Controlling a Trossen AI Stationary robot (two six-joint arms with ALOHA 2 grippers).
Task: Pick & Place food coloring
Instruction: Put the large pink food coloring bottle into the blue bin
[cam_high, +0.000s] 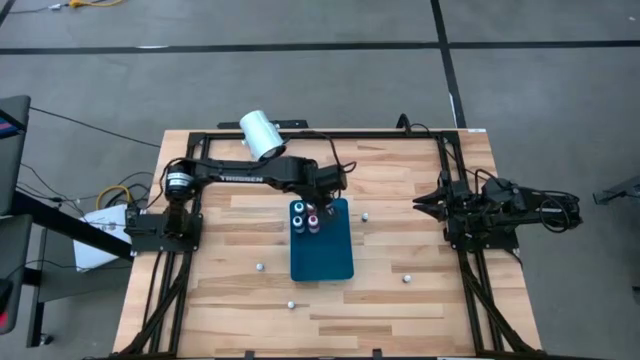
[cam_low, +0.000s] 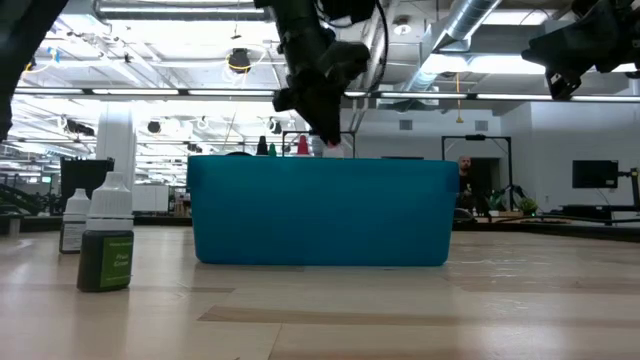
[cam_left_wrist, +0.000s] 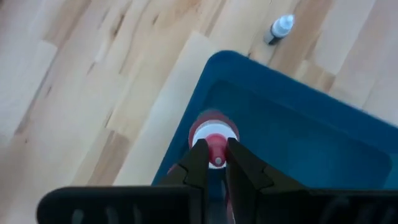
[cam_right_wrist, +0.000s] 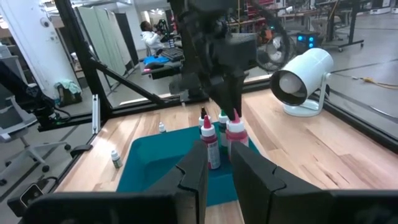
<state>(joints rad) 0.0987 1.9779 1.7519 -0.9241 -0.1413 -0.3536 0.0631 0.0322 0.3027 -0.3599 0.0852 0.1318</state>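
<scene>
Left tool (cam_left_wrist: 216, 163) pinches a red-topped food coloring bottle (cam_left_wrist: 213, 135) over the blue tray (cam_left_wrist: 298, 124) — labels unreadable.

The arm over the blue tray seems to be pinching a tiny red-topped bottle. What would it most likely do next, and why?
Probably open its fingers and lift straight up. The left tool is closed on the red-topped bottle, which already seems to stand inside the blue tray beside other bottles, so the placing looks done. More small bottles, such as one on the table, still wait outside. The right tool waits at the table's side.
</scene>
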